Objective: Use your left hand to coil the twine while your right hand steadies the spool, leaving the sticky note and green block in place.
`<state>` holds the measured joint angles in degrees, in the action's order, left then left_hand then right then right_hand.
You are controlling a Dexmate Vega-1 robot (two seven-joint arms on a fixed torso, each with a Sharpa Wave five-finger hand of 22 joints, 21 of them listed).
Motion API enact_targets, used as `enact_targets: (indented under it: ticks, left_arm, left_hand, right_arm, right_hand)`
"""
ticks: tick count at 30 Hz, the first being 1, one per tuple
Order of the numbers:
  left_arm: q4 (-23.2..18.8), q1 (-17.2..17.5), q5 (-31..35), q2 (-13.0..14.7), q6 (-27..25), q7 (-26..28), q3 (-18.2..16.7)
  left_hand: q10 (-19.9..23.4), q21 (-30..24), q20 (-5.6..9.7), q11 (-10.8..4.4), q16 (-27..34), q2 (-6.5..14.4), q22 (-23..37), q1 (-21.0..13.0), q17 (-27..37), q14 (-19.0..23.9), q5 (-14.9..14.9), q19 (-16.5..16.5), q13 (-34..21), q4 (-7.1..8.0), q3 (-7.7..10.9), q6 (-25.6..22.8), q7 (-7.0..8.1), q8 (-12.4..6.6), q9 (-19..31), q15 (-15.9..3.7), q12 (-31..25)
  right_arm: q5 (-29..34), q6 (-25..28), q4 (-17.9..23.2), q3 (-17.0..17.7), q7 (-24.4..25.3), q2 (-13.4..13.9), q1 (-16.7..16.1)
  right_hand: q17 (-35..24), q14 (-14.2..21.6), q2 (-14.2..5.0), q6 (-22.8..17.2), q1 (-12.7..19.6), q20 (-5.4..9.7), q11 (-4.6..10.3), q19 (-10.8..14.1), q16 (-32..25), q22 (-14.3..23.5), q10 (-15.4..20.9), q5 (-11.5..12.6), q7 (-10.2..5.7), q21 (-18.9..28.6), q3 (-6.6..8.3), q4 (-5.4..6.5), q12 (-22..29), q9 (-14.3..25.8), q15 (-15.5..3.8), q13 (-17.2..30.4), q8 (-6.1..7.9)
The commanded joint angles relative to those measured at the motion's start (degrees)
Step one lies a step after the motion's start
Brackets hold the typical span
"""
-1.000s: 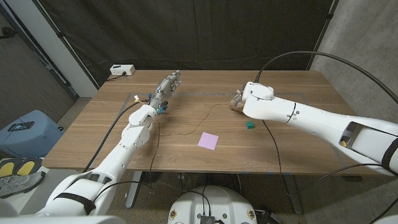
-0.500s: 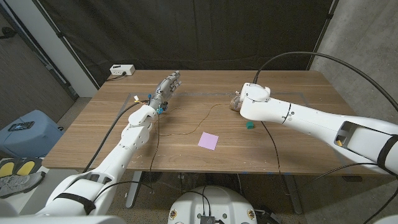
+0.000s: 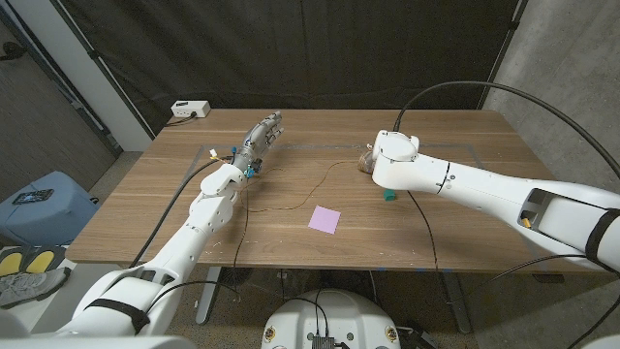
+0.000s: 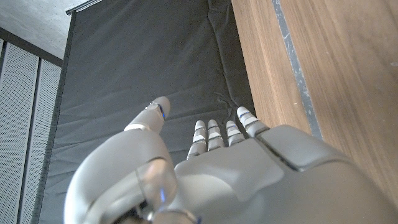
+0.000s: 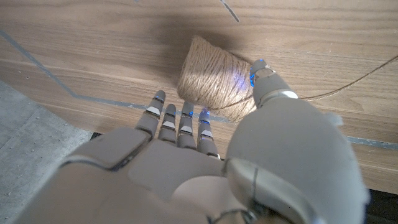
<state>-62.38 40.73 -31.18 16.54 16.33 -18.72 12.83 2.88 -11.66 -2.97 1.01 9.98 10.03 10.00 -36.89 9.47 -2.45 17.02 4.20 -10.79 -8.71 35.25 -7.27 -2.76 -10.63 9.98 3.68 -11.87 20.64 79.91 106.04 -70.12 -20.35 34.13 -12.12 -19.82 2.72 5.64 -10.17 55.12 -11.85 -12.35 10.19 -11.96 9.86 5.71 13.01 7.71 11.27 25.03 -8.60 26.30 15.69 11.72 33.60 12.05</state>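
Reaching leftward over the last second, the right hand point(image 5: 205, 168) hovered open-fingered just beside the spool point(image 5: 214, 78), not yet gripping. The left hand point(image 3: 260, 139) waited open, twine point(image 3: 308, 189) uncoiled across the table

Rough fibrous twine spool point(image 5: 212, 84), matt wooden table point(image 3: 291, 208) (visible grain), smooth paper sticky note point(image 3: 325, 220), glossy plastic arms

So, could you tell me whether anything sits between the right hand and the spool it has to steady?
Nothing visible does. In the right wrist view the right hand has its fingers spread just short of the spool, with only bare table around it. The green block and sticky note lie nearer the robot, off that path.
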Motion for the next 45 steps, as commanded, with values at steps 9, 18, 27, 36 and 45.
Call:
enact_targets:
  ticks: [9,18,27,36,45]
  left_arm:
    - [0.85,-0.54,-0.03,-0.37,-0.6,-0.54,0.44]
    - [0.92,-0.36,-0.09,-0.65,-0.65,-0.44,0.52]
    - [1.35,-0.68,-0.06,-0.95,-0.56,-0.38,0.61]
    - [1.31,-0.73,0.03,-1.02,-0.55,-0.43,0.8]
    - [0.61,-0.25,0.04,-0.91,-0.78,-0.13,0.8]
  left_hand:
    - [0.65,0.07,0.01,0.45,0.27,0.03,0.14,-0.79,0.19,0.18,0.42,0.43,-0.24,-0.12,-0.03,-0.88,-0.03,-0.24,0.28,0.35,-0.28]
    - [0.74,0.07,0.01,0.6,0.28,0.06,0.15,-0.91,0.19,0.22,0.6,0.49,-0.25,-0.11,-0.06,-1.57,-0.13,-0.41,0.29,0.34,-0.29]
    - [0.78,0.06,-0.02,0.47,0.31,0.08,0.15,-1.02,0.19,0.36,0.76,0.55,-0.26,-0.1,-0.09,-1.98,-0.21,-0.45,0.3,0.32,-0.29]
    - [0.84,0.07,-0.04,0.5,0.34,0.08,0.15,-1.1,0.19,0.5,0.89,0.58,-0.27,-0.09,-0.13,-2.3,-0.11,-0.47,0.32,0.34,-0.29]
    - [1.04,-0.02,-0.09,0.59,0.38,0.1,0.15,-1.19,0.19,0.71,1.02,0.85,-0.27,-0.08,-0.16,-2.68,-0.1,-0.51,0.33,0.29,-0.35]
  right_arm:
    - [-4.71,-2.33,-3.34,-3.18,2.14,0.01,2.46]
    - [-5.45,-4.01,-5.15,-3.95,2.41,-0.72,3.29]
    - [-5.46,-4.37,-5.24,-4.18,2.66,-0.59,3.37]
    - [-4.99,-4.01,-4.5,-4.32,3.5,-0.04,2.79]
    - [-4.38,-3.97,-4.57,-5.16,4.01,-0.15,2.66]
  right_hand:
    - [-1.32,3.41,-0.38,-1.7,1.15,0.56,-0.16,1.04,-1.68,0.14,1.7,0.14,4.19,0.13,1.57,-0.19,1.08,0.34,-1.36,-0.1,0.34]
    - [-1.84,6.22,-0.96,-3.08,2.44,1.09,-0.1,1.71,-3.02,0.12,3.11,-0.14,4.14,0.23,1.76,-0.51,1.54,0.33,-2.5,-0.23,0.75]
    - [-2.53,8.66,-1.22,-4.97,3.68,1.66,0.5,2.49,-4.3,0.1,5.16,-0.41,4.07,0.33,1.75,-0.71,2.25,0.3,-3.51,-0.39,1.28]
    - [-3.13,10.78,-0.97,-7.96,4.55,2.45,2.09,3.08,-5.28,0.1,8.85,-0.67,3.83,0.32,1.34,-0.72,3.94,0.43,-5.29,-0.4,2.13]
    - [-3.24,13.17,-0.28,-10.63,5.35,3.87,3.81,4.34,-5.74,0.07,12.02,-0.52,2.82,0.51,1.46,-0.83,5.64,0.71,-7.12,-0.27,2.84]
